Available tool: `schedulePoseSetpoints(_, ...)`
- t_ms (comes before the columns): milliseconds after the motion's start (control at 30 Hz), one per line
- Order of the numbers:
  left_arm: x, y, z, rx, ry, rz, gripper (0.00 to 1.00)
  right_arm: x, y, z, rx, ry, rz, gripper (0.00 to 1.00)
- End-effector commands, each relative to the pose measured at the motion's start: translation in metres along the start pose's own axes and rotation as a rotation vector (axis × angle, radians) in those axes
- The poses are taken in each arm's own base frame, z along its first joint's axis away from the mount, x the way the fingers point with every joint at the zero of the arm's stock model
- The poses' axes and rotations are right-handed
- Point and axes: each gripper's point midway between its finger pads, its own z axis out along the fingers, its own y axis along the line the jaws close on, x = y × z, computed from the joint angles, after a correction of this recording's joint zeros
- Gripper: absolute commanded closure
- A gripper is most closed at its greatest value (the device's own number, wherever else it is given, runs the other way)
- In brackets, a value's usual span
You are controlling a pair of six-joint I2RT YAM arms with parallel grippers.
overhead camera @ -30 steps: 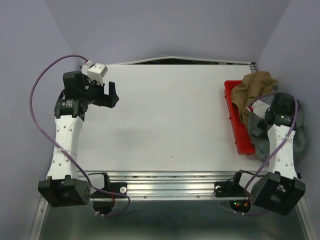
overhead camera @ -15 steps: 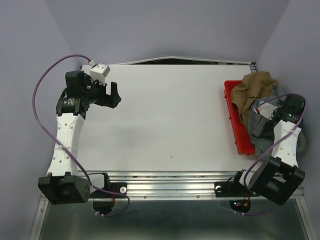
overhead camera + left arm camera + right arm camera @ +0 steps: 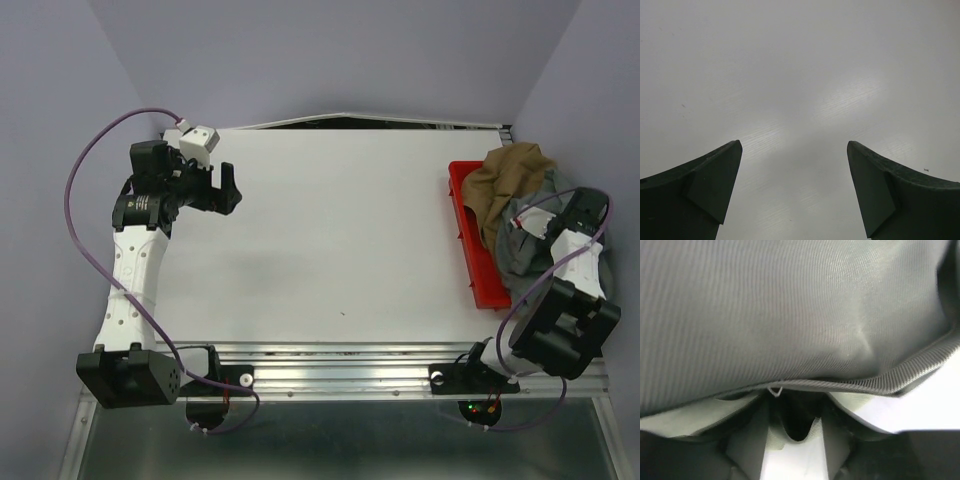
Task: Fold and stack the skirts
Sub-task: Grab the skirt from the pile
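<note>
The left gripper hangs over the table at its far left, fingers spread wide. The right gripper is pressed into the grey skirt, heaped against the brown skirt on the red tray at the right; cloth covers its fingers, so I cannot tell whether they grip

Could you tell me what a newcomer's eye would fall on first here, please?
The red tray at the right edge of the table, heaped with a tan-brown skirt and a grey skirt. The right tool is pushed up against the grey cloth, while the left tool hangs open over the white surface at far left.
</note>
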Motion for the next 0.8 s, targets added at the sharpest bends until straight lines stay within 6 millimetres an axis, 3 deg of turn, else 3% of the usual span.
schedulePoseSetpoints(0,-0.026,-0.007,-0.013,0.009,-0.095,0.044,0.01,0.008,-0.053,-0.014,0.133,0.026,-0.202,0.66)
schedulePoseSetpoints(100,-0.03,-0.008,-0.016,0.007,-0.107,0.052,0.01,0.009,-0.072,-0.026,0.215,0.03,-0.197,0.99)
schedulePoseSetpoints(200,-0.033,-0.008,-0.017,0.007,-0.115,0.058,0.01,0.01,-0.089,-0.042,0.293,0.023,-0.181,0.99)
schedulePoseSetpoints(300,-0.035,-0.008,-0.018,0.006,-0.121,0.062,0.01,0.01,-0.116,-0.073,0.428,-0.007,-0.158,0.99)
schedulePoseSetpoints(433,-0.038,-0.008,-0.018,0.004,-0.132,0.064,0.01,0.011,-0.156,-0.121,0.575,-0.071,-0.082,0.99)
schedulePoseSetpoints(500,-0.037,-0.004,-0.015,-0.014,-0.126,0.047,0.02,0.015,-0.185,-0.154,0.658,-0.115,0.01,0.99)
schedulePoseSetpoints(533,-0.036,-0.003,-0.013,-0.015,-0.123,0.04,0.01,0.007,-0.188,-0.161,0.642,-0.184,0.026,0.99)
schedulePoseSetpoints(567,-0.035,-0.001,-0.012,-0.023,-0.115,0.029,0.02,0.011,-0.212,-0.196,0.713,-0.233,0.097,0.99)
schedulePoseSetpoints(600,-0.035,0.002,-0.009,-0.035,-0.114,0.025,0.01,0.001,-0.22,-0.2,0.708,-0.304,0.109,0.99)
schedulePoseSetpoints(633,-0.038,0.004,-0.008,-0.04,-0.122,0.018,0.02,-0.006,-0.231,-0.218,0.702,-0.392,0.166,0.99)
schedulePoseSetpoints(667,-0.038,0.004,-0.008,-0.04,-0.124,0.019,0.02,-0.006,-0.231,-0.218,0.702,-0.393,0.166,0.99)
schedulePoseSetpoints(700,-0.043,0.007,-0.008,-0.057,-0.137,0.008,0.02,-0.005,-0.247,-0.241,0.744,-0.443,0.215,0.99)
schedulePoseSetpoints(767,-0.051,0.008,-0.01,-0.071,-0.163,0.001,0.02,-0.033,-0.251,-0.262,0.71,-0.605,0.267,0.99)
